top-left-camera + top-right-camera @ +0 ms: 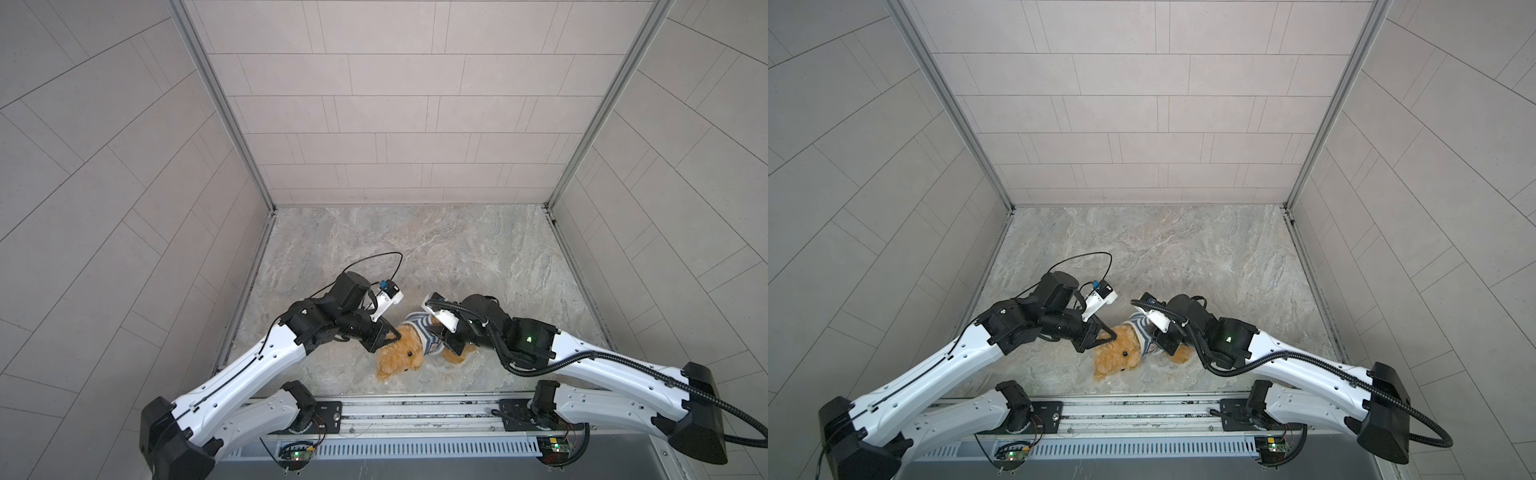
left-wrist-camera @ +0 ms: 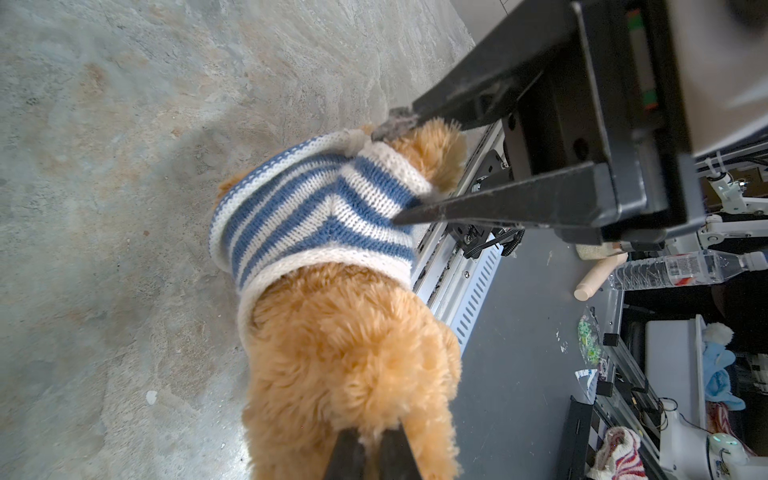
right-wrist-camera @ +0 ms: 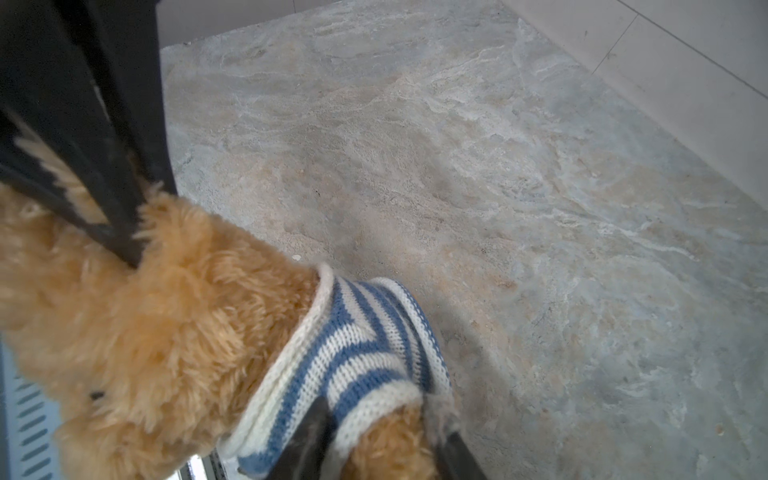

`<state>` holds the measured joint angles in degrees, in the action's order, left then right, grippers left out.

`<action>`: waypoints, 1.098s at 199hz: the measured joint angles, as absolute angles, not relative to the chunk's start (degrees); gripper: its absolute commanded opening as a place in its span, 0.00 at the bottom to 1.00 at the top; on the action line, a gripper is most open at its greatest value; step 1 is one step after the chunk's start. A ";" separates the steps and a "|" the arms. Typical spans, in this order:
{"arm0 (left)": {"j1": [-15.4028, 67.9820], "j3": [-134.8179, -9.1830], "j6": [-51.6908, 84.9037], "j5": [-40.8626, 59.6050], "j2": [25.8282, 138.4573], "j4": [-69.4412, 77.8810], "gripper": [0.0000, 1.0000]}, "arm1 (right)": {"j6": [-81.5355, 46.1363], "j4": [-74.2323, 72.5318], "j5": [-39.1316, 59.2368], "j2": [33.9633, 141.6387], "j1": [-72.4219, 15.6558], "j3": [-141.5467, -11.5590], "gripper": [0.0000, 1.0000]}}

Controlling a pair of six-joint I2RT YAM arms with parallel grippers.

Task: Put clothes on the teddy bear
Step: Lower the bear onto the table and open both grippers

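While my left gripper (image 2: 368, 446) is clamped shut on a tuft of fur at the head of the small fluffy golden-brown plush teddy bear (image 1: 399, 359), my right gripper (image 2: 390, 176) straddles a sleeve cuff of the blue-and-white striped knitted sweater (image 2: 307, 208) that the toy wears. Its jaws stand partly apart with knit and fur between them, and I cannot tell whether they truly pinch. The teddy bear lies on the marbled grey-beige stone-look tabletop (image 1: 457, 257), just beyond the long silver metal rail (image 1: 415, 409) that carries my arms. Its head is nearest the rail and its clothed body angles away.

I judge the toy light and thoroughly soft. It will sag and squash rather than resist, so a hold on fur alone may slip; the stuffed head or a limb gives firmer purchase. The sweater looks stretchy, and its thick white hem is the place to take it, though a fingertip could snag a loop. It sits bunched on the torso, so drawing the cuff away from the rail, against my left hold, seems the step in hand.

Little crowds the work except me. Both wrists and a black cable loop (image 1: 395, 259) hang close together, farther from the rail than the toy's head, and could knock each other.
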<state>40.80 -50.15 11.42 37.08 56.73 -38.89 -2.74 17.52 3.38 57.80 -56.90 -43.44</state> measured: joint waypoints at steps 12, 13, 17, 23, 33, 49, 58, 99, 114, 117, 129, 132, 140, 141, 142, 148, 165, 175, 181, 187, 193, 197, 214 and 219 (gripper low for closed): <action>40.27 -50.15 11.25 37.01 56.84 -38.89 0.02 | -2.37 17.98 3.20 57.87 -56.88 -43.77 0.15; 40.21 -50.15 11.22 37.01 56.84 -38.89 0.03 | -2.55 18.06 3.16 57.87 -56.90 -43.83 0.14; 40.07 -50.15 11.22 36.95 56.86 -38.85 0.07 | -2.52 18.31 2.98 57.95 -56.90 -44.05 0.11; 39.81 -50.15 11.05 36.84 56.88 -38.79 0.12 | -2.83 18.52 2.76 58.08 -56.90 -44.38 0.07; 39.46 -50.15 10.96 36.60 56.90 -38.39 0.21 | -2.90 18.83 2.26 58.35 -56.95 -44.97 0.02; 39.18 -50.24 11.40 36.01 56.95 -37.30 0.36 | -3.60 19.42 1.21 58.70 -56.64 -45.50 0.00; 38.87 -50.24 11.07 35.86 57.01 -36.18 0.46 | -4.08 19.75 0.58 58.87 -56.29 -45.50 0.00; 36.58 -50.09 15.14 34.89 56.95 -30.55 0.76 | -7.14 20.53 -1.13 60.07 -53.23 -44.84 0.00; 36.03 -49.91 16.60 34.04 56.69 -29.04 0.79 | -8.62 20.18 -1.02 60.34 -51.00 -44.07 0.00; 35.97 -49.91 16.93 33.87 56.66 -28.86 0.79 | -8.88 20.05 -0.99 60.38 -50.46 -43.92 0.00; 35.57 -49.89 17.50 32.93 56.60 -28.56 0.81 | -9.91 19.53 -0.40 60.45 -47.88 -43.29 0.00; 35.46 -49.87 17.54 32.77 56.60 -28.49 0.81 | -10.17 19.44 -0.30 60.45 -47.11 -43.11 0.00; 35.16 -49.78 18.06 32.32 56.53 -28.25 0.81 | -10.81 19.29 0.21 60.49 -45.08 -42.76 0.00; 35.14 -49.76 18.09 32.29 56.53 -28.25 0.81 | -10.92 19.27 0.34 60.51 -44.77 -42.72 0.00; 35.09 -49.74 18.17 32.21 56.51 -28.21 0.81 | -10.96 19.25 0.38 60.53 -44.62 -42.70 0.00; 34.87 -49.54 18.50 31.92 56.40 -27.86 0.82 | -11.31 19.11 0.84 60.71 -43.13 -42.52 0.00; 34.50 -49.01 19.38 31.40 55.94 -27.53 0.81 | -12.32 18.22 2.44 61.69 -38.94 -42.06 0.00; 34.46 -48.69 19.84 31.05 55.66 -27.24 0.81 | -12.60 17.82 3.25 62.48 -36.73 -41.95 0.00; 34.46 -48.56 19.99 30.81 55.51 -27.20 0.81 | -12.75 17.61 3.84 63.05 -35.46 -41.95 0.00; 34.41 -48.47 20.16 30.68 55.40 -27.18 0.81 | -12.88 17.34 4.34 63.61 -34.37 -41.95 0.00; 34.35 -48.34 20.38 30.50 55.27 -27.05 0.81 | -12.97 17.08 4.93 64.27 -33.21 -41.95 0.00; 34.26 -48.27 20.40 30.46 55.22 -26.94 0.81 | -12.99 16.91 5.28 64.75 -32.51 -41.95 0.00; 34.13 -47.86 20.82 30.26 54.87 -26.48 0.81 | -13.17 16.08 6.50 66.74 -29.93 -41.98 0.03; 34.13 -47.72 20.86 30.26 54.83 -26.33 0.81 | -13.17 15.79 6.76 67.31 -29.28 -41.98 0.04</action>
<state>34.13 -47.72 20.86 30.26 54.83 -26.33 -13.17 15.79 6.76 67.31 -29.28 -41.98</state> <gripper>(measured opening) 0.807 0.088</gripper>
